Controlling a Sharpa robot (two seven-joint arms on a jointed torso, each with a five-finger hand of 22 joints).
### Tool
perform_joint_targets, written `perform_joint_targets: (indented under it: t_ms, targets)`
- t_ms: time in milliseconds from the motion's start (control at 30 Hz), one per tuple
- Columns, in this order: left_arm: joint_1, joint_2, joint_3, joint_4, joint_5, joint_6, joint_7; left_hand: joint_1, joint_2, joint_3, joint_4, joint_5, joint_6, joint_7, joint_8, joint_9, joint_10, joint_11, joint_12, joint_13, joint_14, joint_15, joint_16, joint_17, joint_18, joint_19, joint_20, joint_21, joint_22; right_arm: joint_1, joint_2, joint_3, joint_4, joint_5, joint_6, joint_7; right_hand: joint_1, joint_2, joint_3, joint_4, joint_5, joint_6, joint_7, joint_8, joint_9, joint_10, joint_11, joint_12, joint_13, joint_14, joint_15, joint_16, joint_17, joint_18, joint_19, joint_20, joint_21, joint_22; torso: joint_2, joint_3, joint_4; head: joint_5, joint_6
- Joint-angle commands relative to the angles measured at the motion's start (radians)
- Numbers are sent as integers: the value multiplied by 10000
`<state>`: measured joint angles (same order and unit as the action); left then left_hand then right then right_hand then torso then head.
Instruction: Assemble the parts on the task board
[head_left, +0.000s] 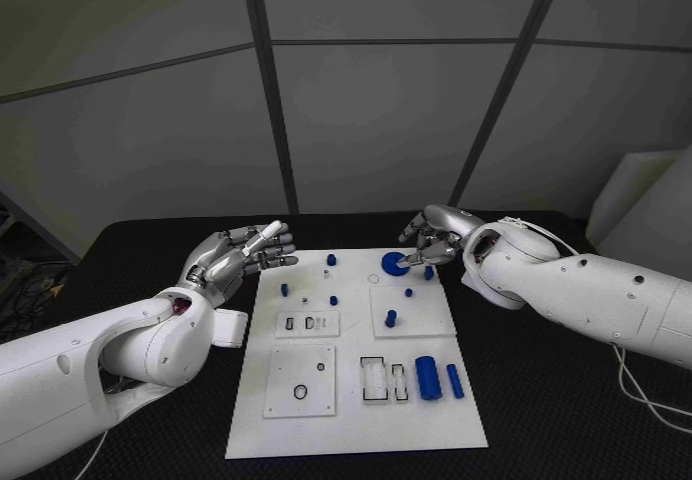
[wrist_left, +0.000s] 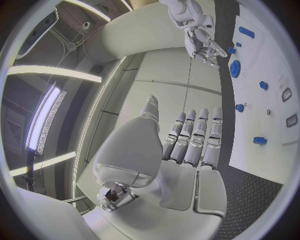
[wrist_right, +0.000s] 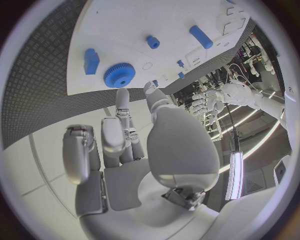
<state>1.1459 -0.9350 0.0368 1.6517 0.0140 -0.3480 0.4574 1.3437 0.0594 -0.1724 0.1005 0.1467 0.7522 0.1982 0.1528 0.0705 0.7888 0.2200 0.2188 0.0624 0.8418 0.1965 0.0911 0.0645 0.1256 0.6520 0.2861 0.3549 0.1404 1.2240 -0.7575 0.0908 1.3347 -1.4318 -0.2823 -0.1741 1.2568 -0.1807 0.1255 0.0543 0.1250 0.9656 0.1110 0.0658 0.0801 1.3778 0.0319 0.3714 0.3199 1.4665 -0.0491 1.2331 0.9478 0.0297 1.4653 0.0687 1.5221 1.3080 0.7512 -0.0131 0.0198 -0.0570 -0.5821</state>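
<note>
The white task board (head_left: 353, 420) lies in the middle of the black table. A blue gear (head_left: 394, 263) sits on its far part, also seen in the right wrist view (wrist_right: 119, 75) and the left wrist view (wrist_left: 235, 68). My right hand (head_left: 433, 238) hovers just behind the gear with its fingers apart, the fingertips (wrist_right: 123, 94) close to the gear's rim and holding nothing. My left hand (head_left: 238, 252) is raised beside the board's far left corner, fingers straight and empty (wrist_left: 190, 142). Small blue pegs (head_left: 333, 299) stand on the board, and two blue cylinders (head_left: 427, 377) lie near its front right.
Square white inset plates (head_left: 302, 380) with slots and holes lie on the board's left and middle. A blue block (wrist_right: 91, 61) stands beside the gear, and a blue bar (wrist_right: 201, 36) lies further along. Black table surface (head_left: 562, 400) runs on both sides of the board.
</note>
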Motion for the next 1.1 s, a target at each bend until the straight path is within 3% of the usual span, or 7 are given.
perform_joint_targets:
  t_ms: [33, 133, 167, 300, 400, 533, 1100]
  targets:
    - [13, 16, 10, -9, -66, 68, 34, 13, 104, 16, -49, -32, -26, 597, -43, -16, 49, 16, -57, 4, -52, 1, -45, -13, 391, -16, -9, -44, -13, 17, 24, -1, 11, 395, 679, -850, 339, -30, -238, 693, 63, -31, -38, 4, 32, -313, -37, 1304, 1362, 258, -20, 594, 914, -107, 529, -56, 103, 1757, 20, 16, -9, -60, 0]
    - [12, 31, 9, -31, -66, 70, 28, 13, 104, 16, -49, -32, -26, 597, -43, -16, 49, 16, -57, 4, -52, 1, -45, -13, 391, -16, -9, -44, -13, 16, 118, -2, -70, 387, 871, -1030, 1010, -185, -443, 1799, 98, -169, 21, 26, 76, -927, -92, 4359, 4647, 318, 86, 1206, 1852, -147, 621, 29, 181, 1933, 21, 14, 12, -73, -13]
    - [12, 34, 9, -35, -66, 70, 26, 13, 104, 16, -49, -32, -26, 597, -43, -16, 49, 16, -57, 4, -52, 1, -45, -13, 391, -16, -9, -44, -13, 16, 154, -2, -102, 385, 905, -1071, 1010, -179, -473, 1951, 81, -198, 46, 8, 78, -840, -6, 4831, 5140, 354, 74, 1348, 2120, -150, 644, 3, 198, 1972, 15, 2, 16, -67, -18]
    - [12, 50, 9, -53, -66, 74, 20, 12, 104, 10, -58, -36, -12, 592, -44, -15, 53, 12, -63, 5, -55, -2, -52, -12, 392, -21, -10, -49, -18, 16, 323, -2, -263, 375, 1007, -1219, 1227, -230, -549, 2347, 83, -335, 85, -11, 86, -538, 62, 6445, 6807, 498, 99, 1869, 3045, -180, 729, 56, 258, 2111, 22, -2, 34, -72, -24]
    - [12, 66, 9, -71, -66, 81, 14, 12, 104, 10, -58, -36, -12, 592, -44, -15, 53, 12, -63, 5, -55, -2, -52, -12, 392, -21, -10, -49, -18, 15, 496, -2, -452, 363, 1093, -1340, 1255, -153, -542, 2350, 112, -344, 118, -4, 105, -267, 63, 7420, 7813, 541, 124, 2078, 3430, -216, 831, 73, 329, 2273, 21, -6, 49, -67, -54]
    - [12, 81, 9, -88, -66, 84, 14, 12, 104, 10, -58, -36, -12, 592, -44, -15, 53, 12, -63, 5, -55, -2, -52, -12, 392, -21, -10, -49, -18, 13, 681, -2, -643, 357, 1098, -1431, 1284, -82, -509, 2338, 149, -347, 129, -3, 120, -155, 74, 7882, 8293, 557, 138, 2174, 3605, -246, 914, 84, 387, 2404, 21, 1, 21, -33, -65]
    - [11, 122, 9, -132, -66, 115, -6, 12, 104, 10, -58, -36, -12, 592, -44, -15, 53, 12, -63, 5, -55, -2, -52, -12, 392, -21, -10, -49, -18, 12, 1061, 4, -1079, 274, 1140, -1627, 1301, 92, -423, 2325, 183, -337, 139, 3, 144, -42, 87, 8352, 8789, 564, 153, 2251, 3742, -285, 1021, 100, 463, 2573, 28, 10, 17, -21, -122]
